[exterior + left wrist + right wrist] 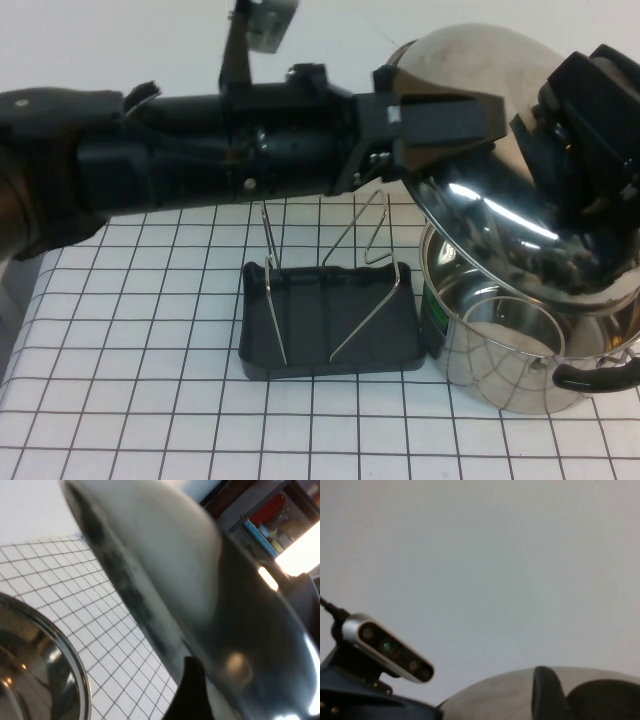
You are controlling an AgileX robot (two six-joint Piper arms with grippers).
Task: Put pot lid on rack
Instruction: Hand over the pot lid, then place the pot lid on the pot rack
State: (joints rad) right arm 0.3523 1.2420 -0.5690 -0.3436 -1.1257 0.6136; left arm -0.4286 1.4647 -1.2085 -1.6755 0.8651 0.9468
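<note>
Pot lid [500, 170] held tilted above pot [500, 350], clamped at rim by left claw [445, 120]. Right claw [585, 130] on lid's knob; grip indeterminate. Transfer step judged underway. Next: lid carried to rack [330, 320], slotted between wire loops.

My left arm stretches flat across the view, its left claw [478, 118] raised high with both fingers closed on a rim. My right arm reaches in from the right, its right claw [560, 150] also up high, fingers hidden from me.
</note>
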